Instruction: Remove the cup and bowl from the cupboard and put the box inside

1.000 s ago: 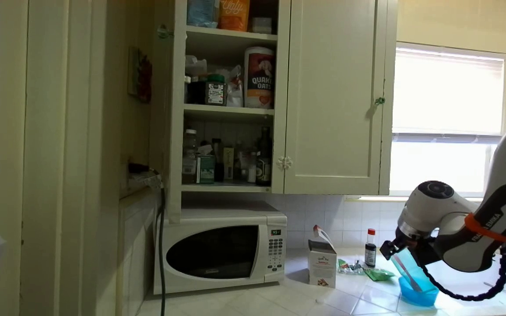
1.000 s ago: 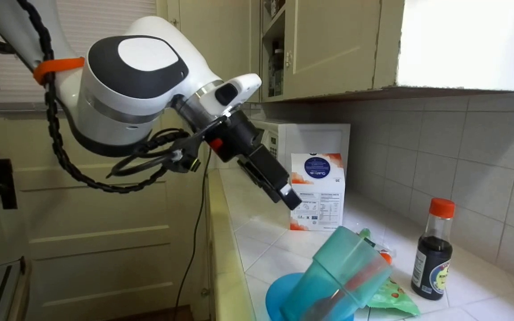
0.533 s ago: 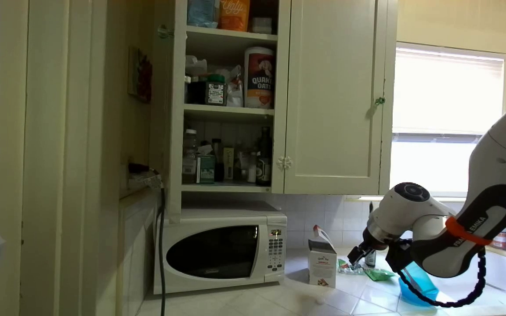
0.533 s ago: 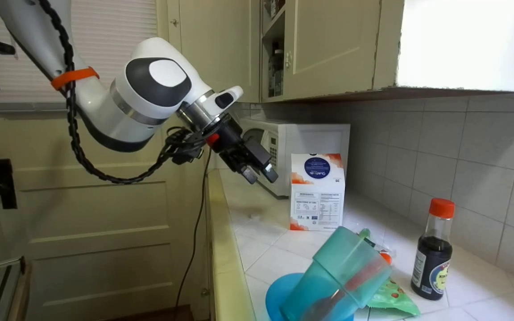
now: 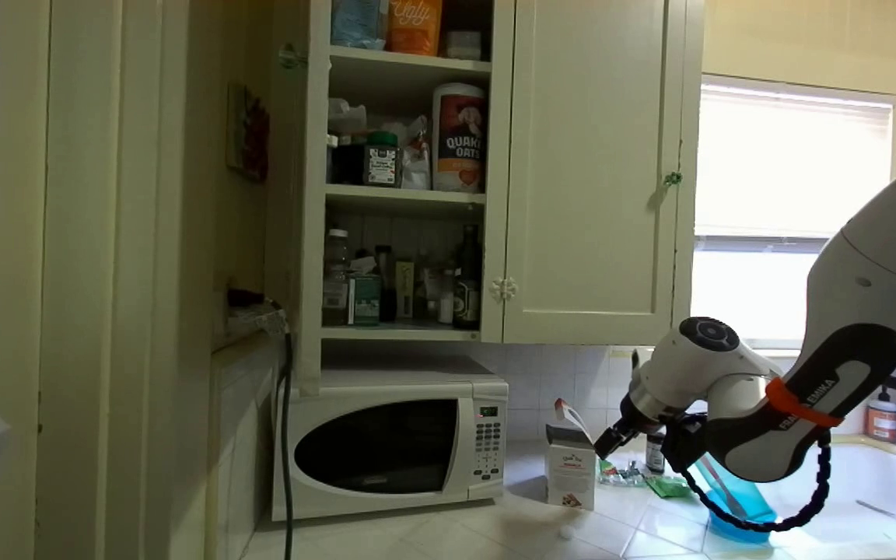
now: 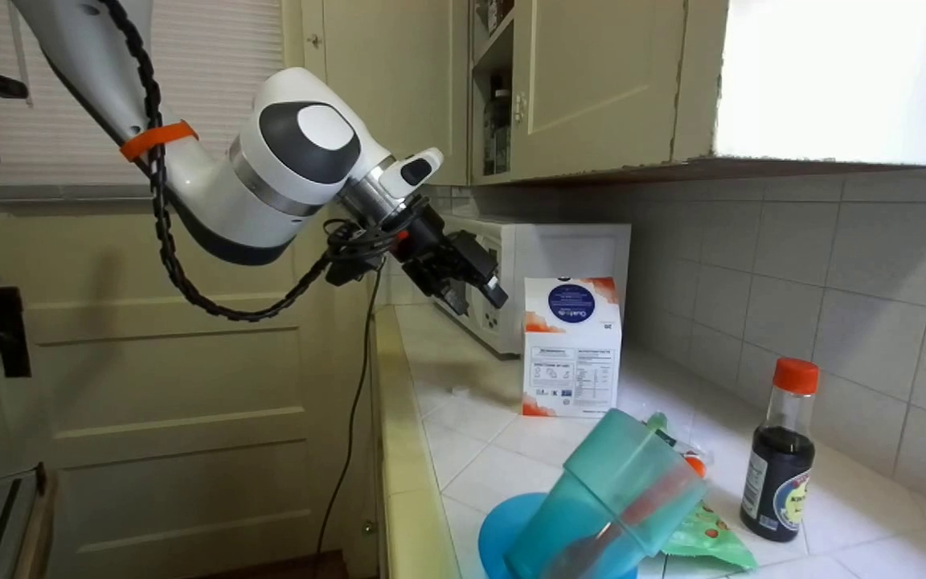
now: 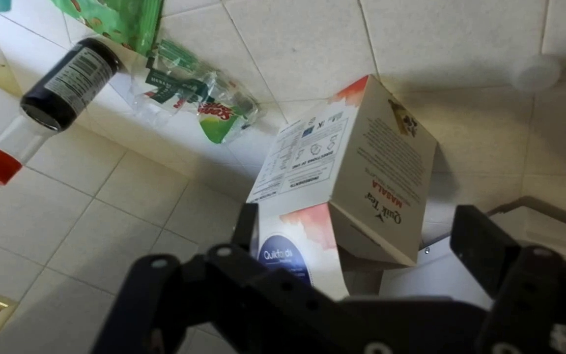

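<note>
Your box (image 6: 572,347) looks like thin, smooth printed card with a matt face. The cup (image 6: 604,490) and bowl (image 6: 505,528) are smooth plastic, the cup translucent with a soft shine. You have a cupboard (image 5: 499,171) that looks like painted wood, chipped along its edges. The microwave (image 6: 553,249) is smooth-sided, its window (image 5: 376,446) dark and glossy. Your counter (image 6: 547,442) is smooth tile; the wrapper (image 7: 226,108), crinkled clear film. Your gripper (image 6: 477,297) is matt black, its fingertips (image 6: 497,293) metallic.

Orange-splashed white box (image 6: 571,342), turquoise cup (image 6: 612,482), blue bowl (image 6: 503,531), cream cupboard (image 5: 588,179)
</note>
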`<state>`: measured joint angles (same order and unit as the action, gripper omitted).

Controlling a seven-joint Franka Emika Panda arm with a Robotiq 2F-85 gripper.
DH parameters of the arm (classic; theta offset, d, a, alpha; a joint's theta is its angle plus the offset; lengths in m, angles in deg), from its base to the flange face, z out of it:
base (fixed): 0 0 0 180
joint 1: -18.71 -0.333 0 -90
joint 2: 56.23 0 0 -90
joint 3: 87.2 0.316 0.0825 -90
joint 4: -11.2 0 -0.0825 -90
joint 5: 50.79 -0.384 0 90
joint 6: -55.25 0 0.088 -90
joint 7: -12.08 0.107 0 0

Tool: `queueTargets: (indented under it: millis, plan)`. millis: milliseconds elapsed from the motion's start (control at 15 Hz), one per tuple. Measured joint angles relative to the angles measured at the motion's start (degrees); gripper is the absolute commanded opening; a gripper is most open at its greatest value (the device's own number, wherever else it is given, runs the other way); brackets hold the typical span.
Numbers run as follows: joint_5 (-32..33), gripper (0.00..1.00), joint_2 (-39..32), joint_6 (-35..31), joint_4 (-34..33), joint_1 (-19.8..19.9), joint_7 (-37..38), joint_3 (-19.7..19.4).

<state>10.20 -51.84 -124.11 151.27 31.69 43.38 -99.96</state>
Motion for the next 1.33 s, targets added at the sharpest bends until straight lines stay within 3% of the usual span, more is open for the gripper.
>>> queueTargets:
  millis: [267,467,667,1000,1333]
  plan:
    - [-0.53,1.0,-3.82,-0.67,-3.78,-1.2,-4.87,0.84]
    - [-3.8,1.0,-8.03,-0.6,-6.24,-1.54,-12.92,1.48]
    - [-4.74,1.0,-10.99,3.22,-9.91,-1.56,-18.18,1.95]
    - [-4.08,1.0,-11.32,8.5,-16.71,-1.61,-22.19,2.13]
    - [-4.91,1.0,-11.51,9.84,-17.06,-1.63,-27.06,3.59]
